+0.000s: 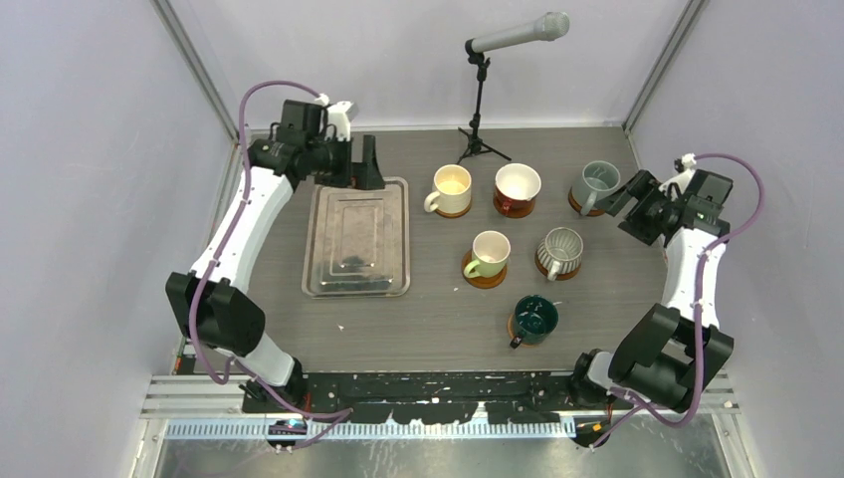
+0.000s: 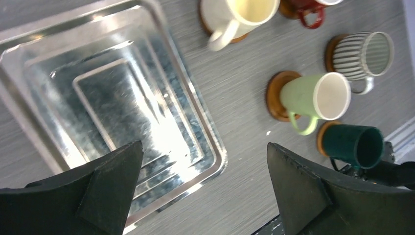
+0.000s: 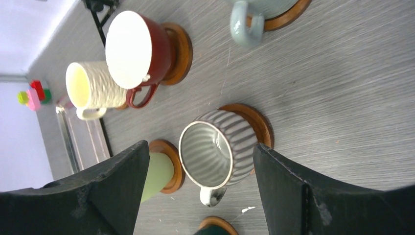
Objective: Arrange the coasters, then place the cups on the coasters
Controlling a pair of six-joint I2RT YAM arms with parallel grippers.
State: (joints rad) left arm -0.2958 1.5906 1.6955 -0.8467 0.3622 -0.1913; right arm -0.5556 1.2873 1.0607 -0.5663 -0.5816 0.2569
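Six cups each stand on a brown coaster right of the tray: cream cup (image 1: 450,187), red-brown cup (image 1: 518,186), grey-blue cup (image 1: 595,183), pale green cup (image 1: 490,253), ribbed cup (image 1: 559,250) and teal cup (image 1: 535,318). A coaster (image 2: 275,94) shows under the green cup (image 2: 315,95), another coaster (image 3: 255,120) under the ribbed cup (image 3: 215,152). My left gripper (image 1: 361,167) (image 2: 203,145) hangs open and empty over the tray's far end. My right gripper (image 1: 625,206) (image 3: 200,146) is open beside the grey-blue cup, holding nothing; the ribbed cup lies beyond its gap.
A rectangular steel tray (image 1: 356,239) (image 2: 112,98) lies bare at the left. A microphone on a tripod stand (image 1: 481,95) stands at the back centre. A small coloured block toy (image 3: 34,95) sits far off by the tray. Side walls close in the table.
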